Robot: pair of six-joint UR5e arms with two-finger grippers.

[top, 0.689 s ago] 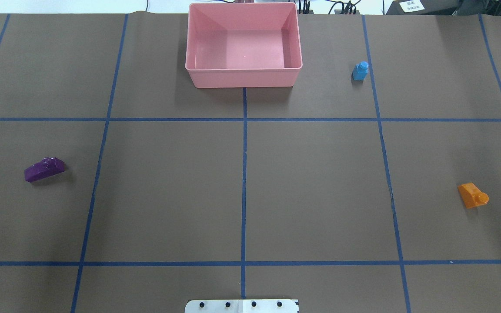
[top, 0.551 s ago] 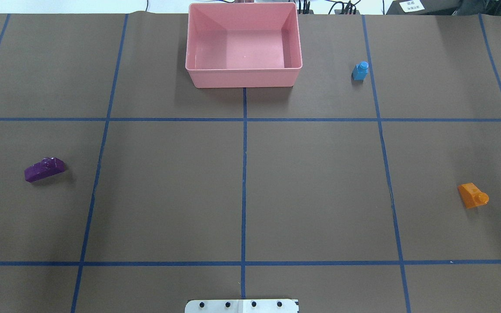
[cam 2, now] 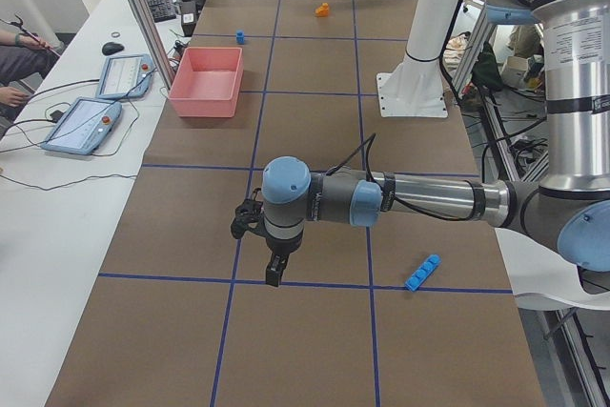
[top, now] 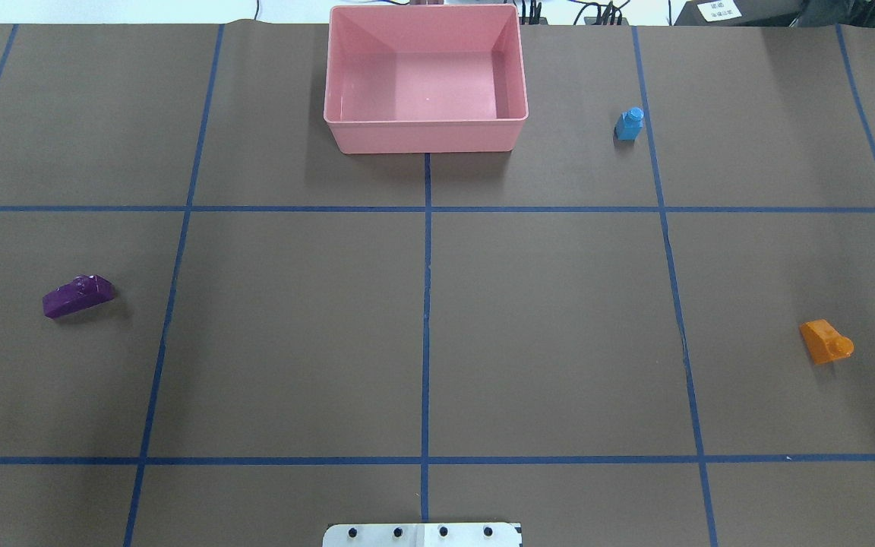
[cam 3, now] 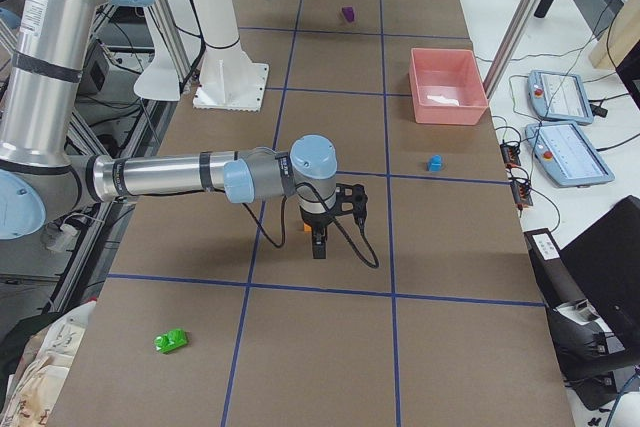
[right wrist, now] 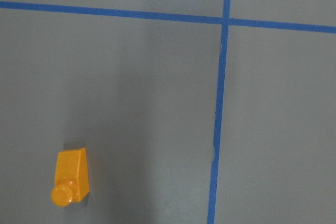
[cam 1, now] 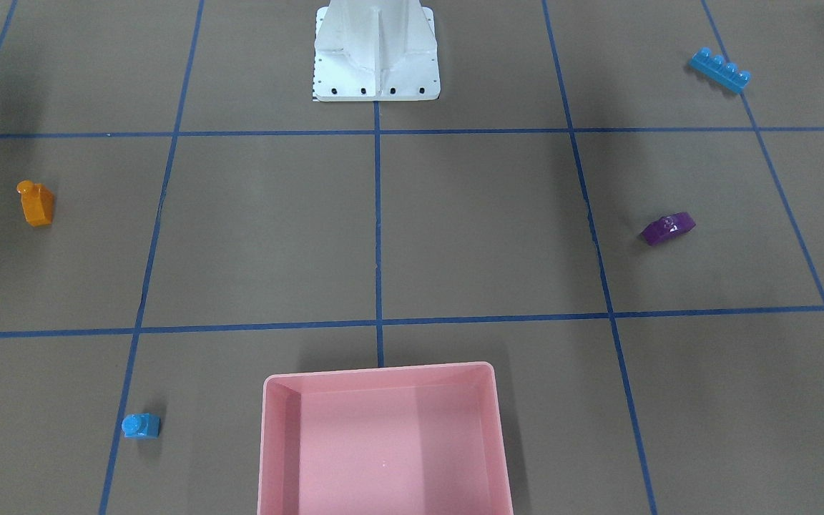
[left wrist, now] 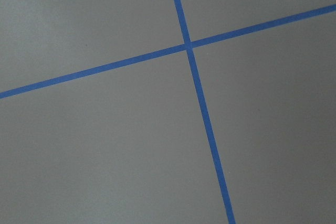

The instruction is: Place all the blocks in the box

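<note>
Both arms reach out well above the brown desk [top: 559,304]. The left gripper [cam 2: 274,278] and right gripper [cam 3: 318,250] show only in the side views, so I cannot tell whether either is open or closed.

Bare desk crossed by blue tape lines [left wrist: 188,45] lies between each gripper and the pink box [top: 422,138]. The box sits at the desk's far edge, well apart from both grippers. The white robot base [cam 1: 376,64] stands behind them, and two tablets [cam 2: 81,126] lie on a side table beyond the box.

The orange block [right wrist: 71,182] lies just beside the right gripper, its stud end toward the desk's right end. The green block [cam 3: 171,341] lies further out towards that end, and the small blue block [top: 629,124] is well away near the box. I cannot tell whether that one is upright or tipped.

The long blue block [cam 2: 422,273] lies near the left gripper on the robot's side, studs up, its long axis diagonal to the tape. The purple block [top: 78,295] runs roughly along the desk. It does not show in the left side view.
</note>
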